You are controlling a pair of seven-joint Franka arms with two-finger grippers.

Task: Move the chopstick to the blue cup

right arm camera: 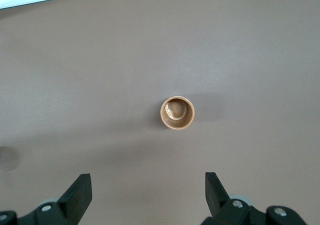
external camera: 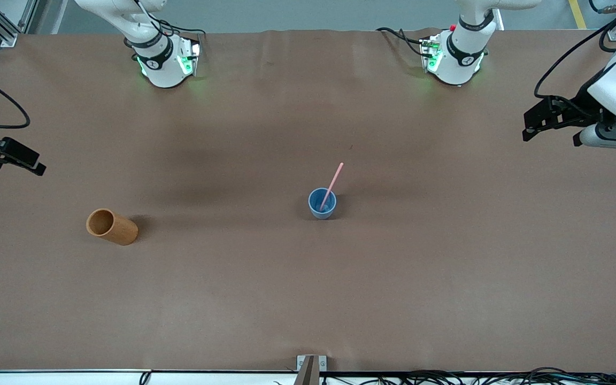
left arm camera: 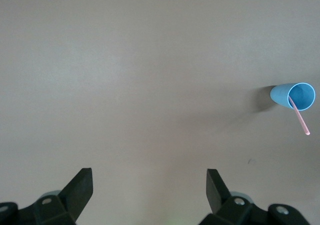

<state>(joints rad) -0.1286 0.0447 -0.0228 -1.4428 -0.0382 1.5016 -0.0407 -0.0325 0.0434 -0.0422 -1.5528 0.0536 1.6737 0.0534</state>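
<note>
The blue cup (external camera: 322, 203) stands upright near the middle of the table. The pale-pink chopstick (external camera: 335, 179) stands in it, its lower end inside, and leans out over the rim. Both also show in the left wrist view, the cup (left arm camera: 295, 96) and the stick (left arm camera: 300, 117). My left gripper (external camera: 549, 133) is open and empty, up in the air over the left arm's end of the table, well apart from the cup; its own view shows it too (left arm camera: 150, 185). My right gripper (external camera: 16, 160) is open and empty over the right arm's end (right arm camera: 149, 187).
An orange-brown cylindrical cup (external camera: 111, 226) stands toward the right arm's end, empty inside in the right wrist view (right arm camera: 177, 113). A metal bracket (external camera: 312, 366) and cables lie at the table's edge nearest the front camera. A brown cover (external camera: 308, 299) spans the table.
</note>
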